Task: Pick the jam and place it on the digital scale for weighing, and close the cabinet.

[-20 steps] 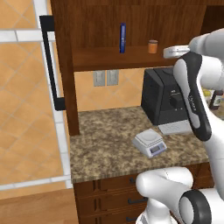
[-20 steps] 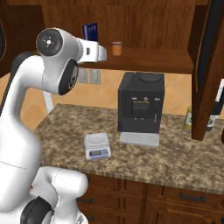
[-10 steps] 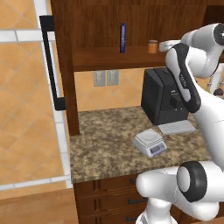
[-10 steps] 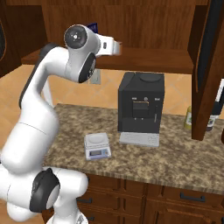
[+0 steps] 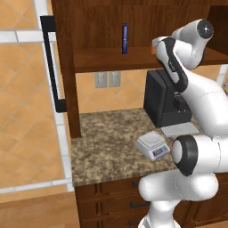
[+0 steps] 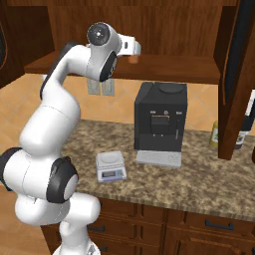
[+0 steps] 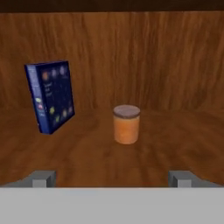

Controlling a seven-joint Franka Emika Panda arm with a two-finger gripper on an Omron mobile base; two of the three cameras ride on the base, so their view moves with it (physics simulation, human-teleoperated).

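One jam (image 7: 126,124) and one blue box (image 7: 50,96) share the shelf.

From behind-left and behind-right we look down over the counter (image 5: 107,133), sharing the digital scale (image 5: 152,145); our hand camera faces into the cabinet (image 7: 131,52), near the jam (image 7: 126,124).

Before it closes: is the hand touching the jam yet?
Apart. In the hand view the jam stands on the shelf beyond the open hand, with bare wood between it and the fingertips.
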